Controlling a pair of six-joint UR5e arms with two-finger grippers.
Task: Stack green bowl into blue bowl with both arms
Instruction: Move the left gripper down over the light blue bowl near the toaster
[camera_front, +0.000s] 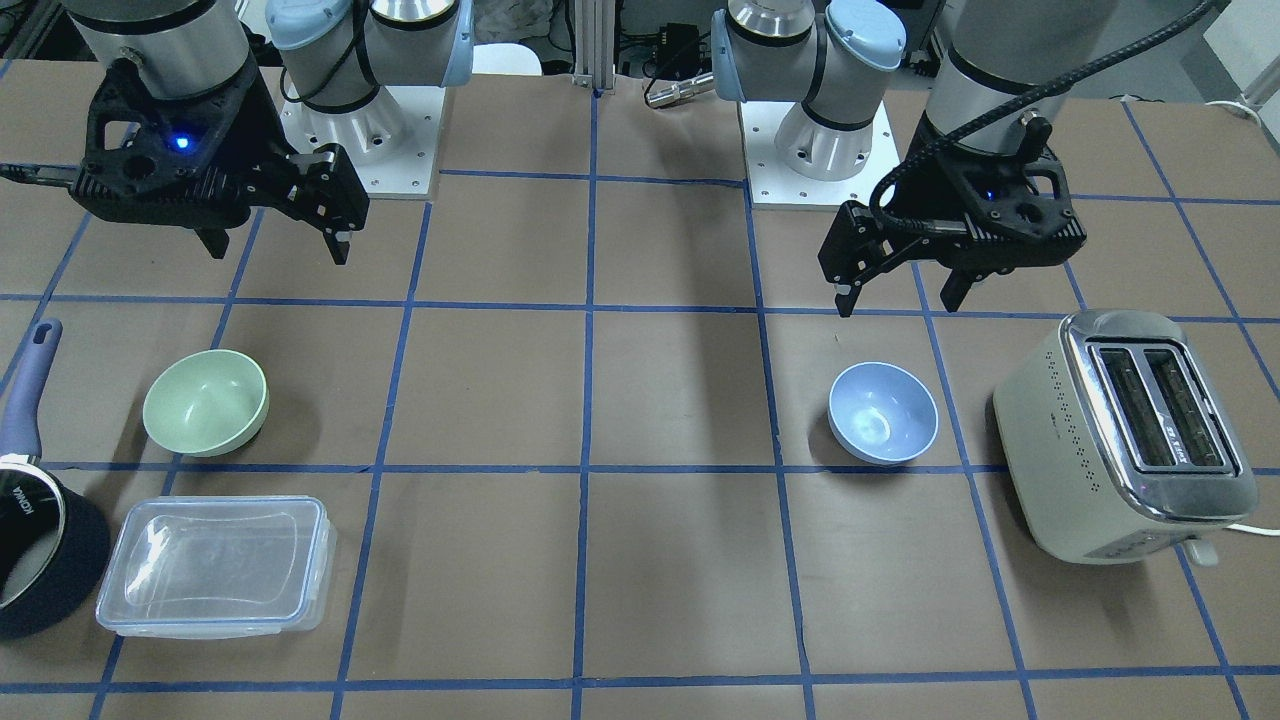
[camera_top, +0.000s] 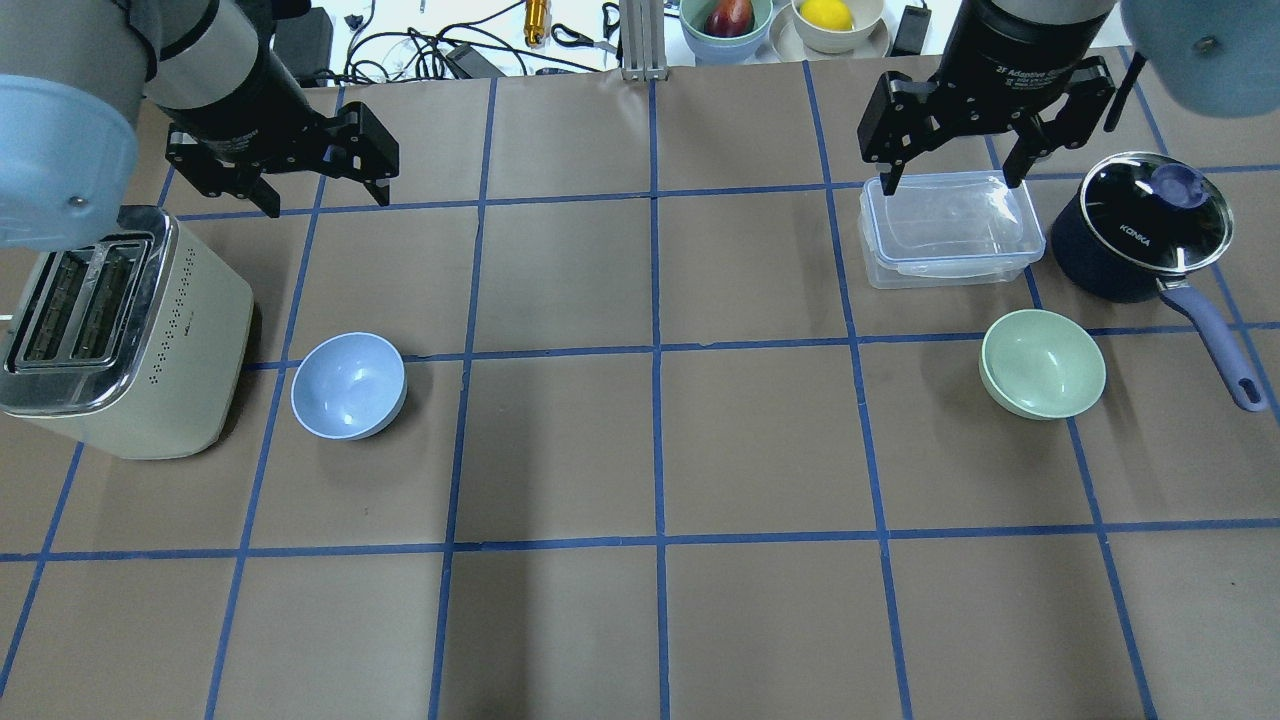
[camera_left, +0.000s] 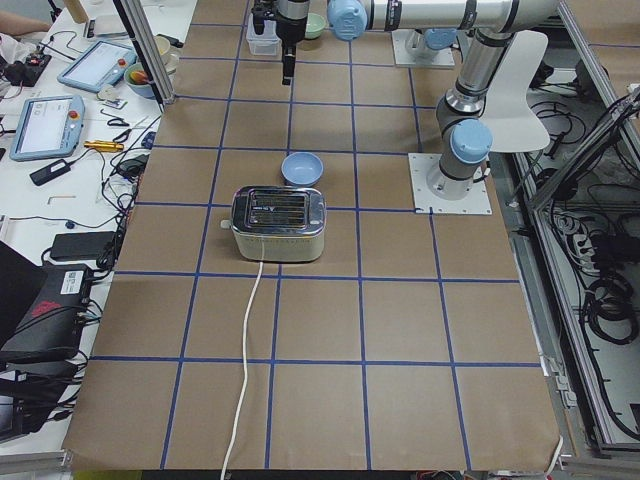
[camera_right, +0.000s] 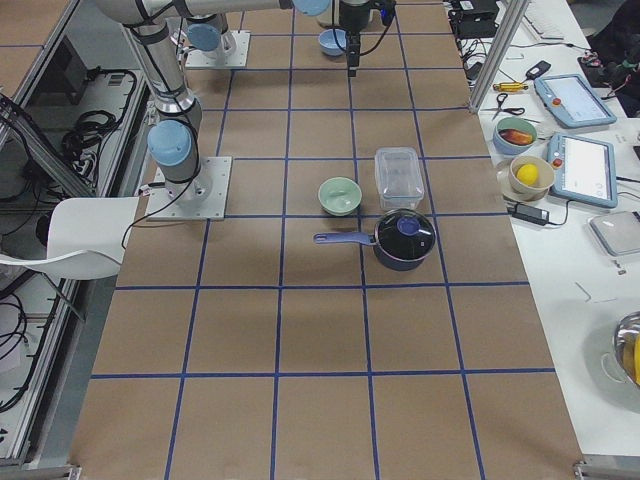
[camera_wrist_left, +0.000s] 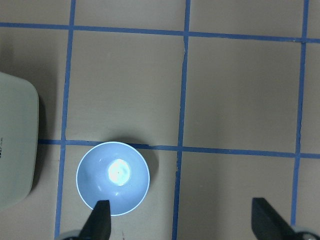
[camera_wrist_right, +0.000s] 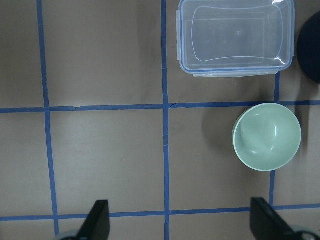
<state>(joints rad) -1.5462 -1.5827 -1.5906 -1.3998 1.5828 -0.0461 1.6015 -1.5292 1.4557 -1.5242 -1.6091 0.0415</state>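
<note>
1. A brown counter (camera_top: 660, 450) gridded with blue tape is being shown from overhead.
2. The green bowl (camera_top: 1043, 363) is being seen upright toward 3 o'clock on the counter, standing alone.
3. The blue bowl (camera_top: 349, 385) is being seen upright toward 9 o'clock, well apart from the green bowl.
4. The left pincer (camera_top: 325, 200) is being held above the counter at 12 o'clock of the blue bowl, its fingers spread apart and touching neither bowl.
5. The right pincer (camera_top: 952, 182) is being held over a clear container (camera_top: 950, 235), at 11 o'clock of the green bowl, its fingers likewise spread apart.
6. A toaster (camera_top: 120, 330) is being shown just beside the blue bowl at its 9 o'clock, and a dark lidded saucepan (camera_top: 1140, 235) at 1 o'clock of the green bowl.
</note>
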